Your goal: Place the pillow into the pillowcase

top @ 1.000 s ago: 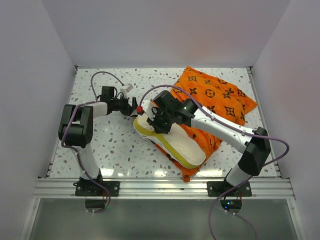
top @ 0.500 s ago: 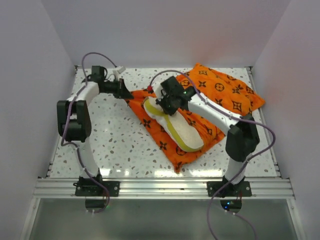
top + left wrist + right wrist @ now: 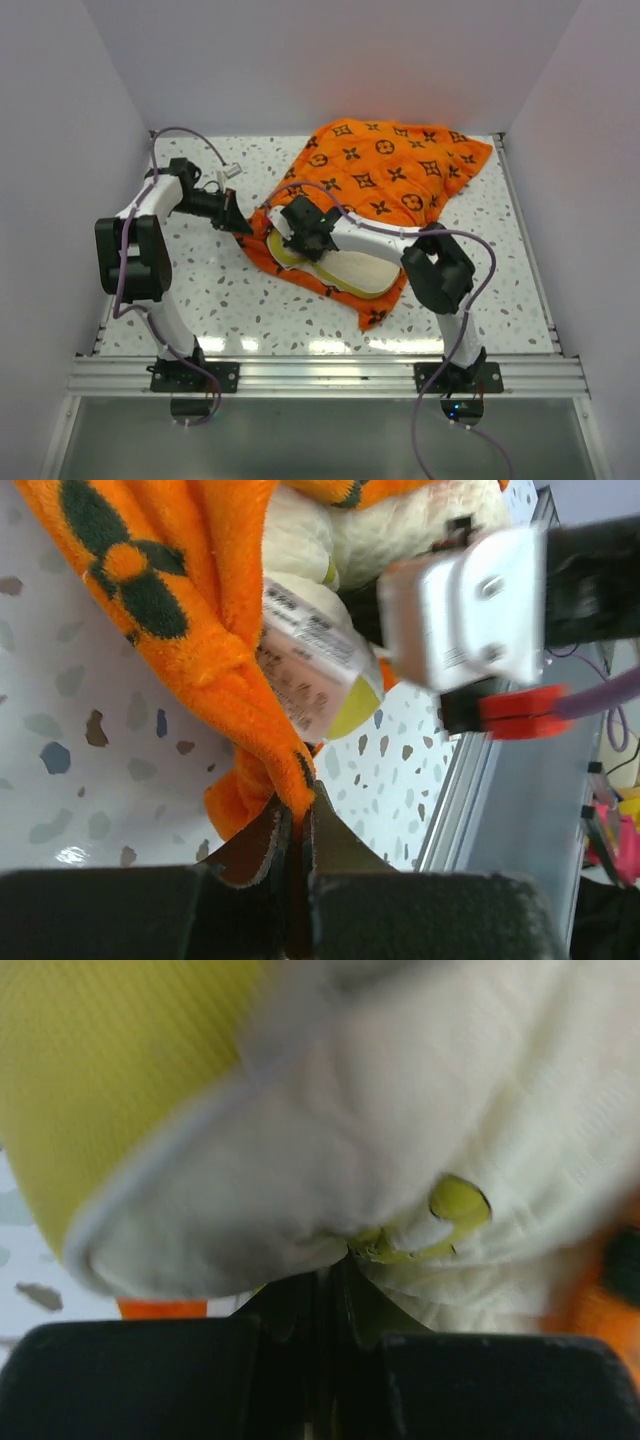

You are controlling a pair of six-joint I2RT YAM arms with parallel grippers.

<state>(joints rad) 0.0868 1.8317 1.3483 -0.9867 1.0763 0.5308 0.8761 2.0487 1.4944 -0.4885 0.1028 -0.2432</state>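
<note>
While the left gripper [image 3: 238, 214] is pinching the near-left hem of the pillowcase [image 3: 385, 172] between closed jaws, the right gripper [image 3: 301, 233] is clamping shut on the pillow [image 3: 352, 272]. That's the division of labour: one arm is pulling the mouth of the case out to the left, and the other is steering the cushion.

The pillow is lying on the lower orange flap on the table [image 3: 210, 290], right at the opening, with the upper layer billowing up toward the back wall. From the left wrist, the hem is bunching straight into the fingertips, and the pillow's white care tag [image 3: 305, 670] is showing just behind it. From the right wrist, cream fabric and yellow band are gathering into the shut jaws.

My read is that insertion is only starting, since most of the pillow is showing uncovered.
</note>
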